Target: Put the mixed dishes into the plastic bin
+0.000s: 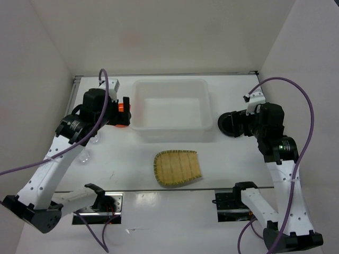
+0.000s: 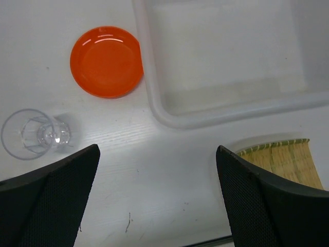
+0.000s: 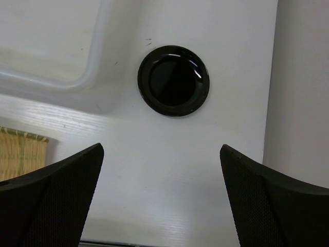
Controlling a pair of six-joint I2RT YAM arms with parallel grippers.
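Observation:
The translucent plastic bin stands at the back middle, with nothing in it. The tan woven tray lies in front of it. The orange plate lies left of the bin and is mostly hidden under my left gripper in the top view. Two clear cups sit to the left; one shows in the left wrist view. The black plate lies right of the bin. My left gripper and right gripper are open, empty and above the table.
White walls close in the table on the left, back and right; the right wall is close to the black plate. The bin's rim and the tray's end show in the left wrist view. The arm bases sit at the near edge.

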